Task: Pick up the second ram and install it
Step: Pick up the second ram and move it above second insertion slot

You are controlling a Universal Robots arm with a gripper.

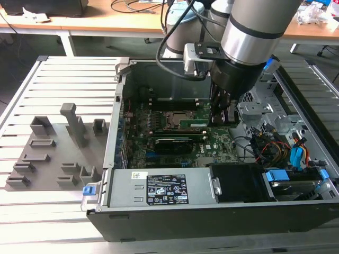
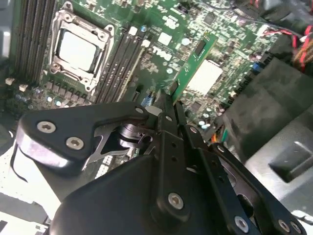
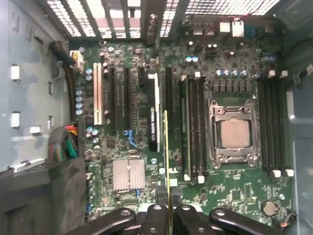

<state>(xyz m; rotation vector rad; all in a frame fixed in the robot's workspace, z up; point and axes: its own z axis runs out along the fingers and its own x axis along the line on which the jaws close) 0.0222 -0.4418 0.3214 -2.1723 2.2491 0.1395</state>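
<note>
Your gripper is pinching the second ram by one end, fingers pressed onto both flat faces of the stick; in the first wrist view the ram shows edge-on as a thin yellow-green line running up from between the fingers. It hangs inside the open case, above the motherboard, not seated in anything yet.

The slots sit just beside the CPU socket; one of them looks already filled w/ a stick, so that's the first ram, I'd judge. In the exterior view it lies beside the socket as a green strip.

To do this step well: get the stick's edge parallel to the free slot & centred over it lengthwise. In the first wrist view it already runs about parallel but sits off to one side of the slot bank, over the area btwn the card slots and the memory bank. Keep the stick upright, no tilt, and check the end latches are swung open — can't tell from here.
</note>
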